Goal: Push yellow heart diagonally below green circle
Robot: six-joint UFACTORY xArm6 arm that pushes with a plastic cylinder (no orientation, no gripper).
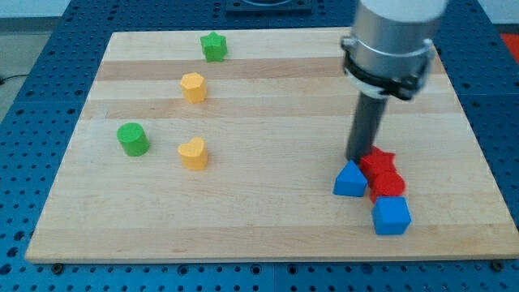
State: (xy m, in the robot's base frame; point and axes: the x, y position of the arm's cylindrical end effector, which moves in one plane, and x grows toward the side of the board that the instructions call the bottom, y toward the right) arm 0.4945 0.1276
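The yellow heart [194, 152] lies on the wooden board at the view's centre left. The green circle [132, 139] stands just to its left and slightly higher. My tip [358, 159] is far to the view's right of both, at the upper edge of the blue triangle [350, 180] and beside the red star [377, 161]. The rod rises from there to the arm's grey body [389, 40].
A yellow hexagon [193, 87] and a green star [214, 46] lie toward the view's top left. A red block [388, 186] and a blue cube [392, 216] sit clustered below the red star. The board's edge [268, 258] runs along the view's bottom.
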